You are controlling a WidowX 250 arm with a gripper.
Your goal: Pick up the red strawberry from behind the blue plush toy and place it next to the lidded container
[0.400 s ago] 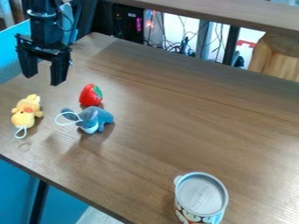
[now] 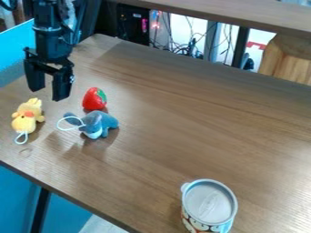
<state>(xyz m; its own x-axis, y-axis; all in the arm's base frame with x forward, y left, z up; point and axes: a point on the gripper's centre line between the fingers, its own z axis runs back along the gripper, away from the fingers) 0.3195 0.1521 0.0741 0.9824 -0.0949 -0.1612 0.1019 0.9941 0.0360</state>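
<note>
Toys beneath my open hand

Yellow plush toy (image 2: pixel 25 119) lies at the left of the bench (image 2: pixel 200 113), its white loop (image 2: pixel 27 138) trailing toward the near edge. To its right in the view is the grey-blue plush toy (image 2: pixel 104 123), with a pale loop (image 2: pixel 58 123) of its own, and just behind that sits the red strawberry (image 2: pixel 93 99) with its green top. These three are the things nearest me.

My hand (image 2: pixel 48 93) is open and empty, its fingers parted and pointing down, above the far side of this group. I touch none of the toys. I judge this to be the approach, with nothing grasped; which toy I am lined up with, I cannot tell.

A grasp from here calls for settling over one toy, then lowering with my fingers on either side of its body before closing. For the yellow one, I would grip the body rather than the loop. The strawberry and the grey-blue toy sit close together, so a finger coming down between them could nudge either.

Well apart from them, near the view's lower edge, stands the lidded can (image 2: pixel 209 203), safely out of my way.
</note>
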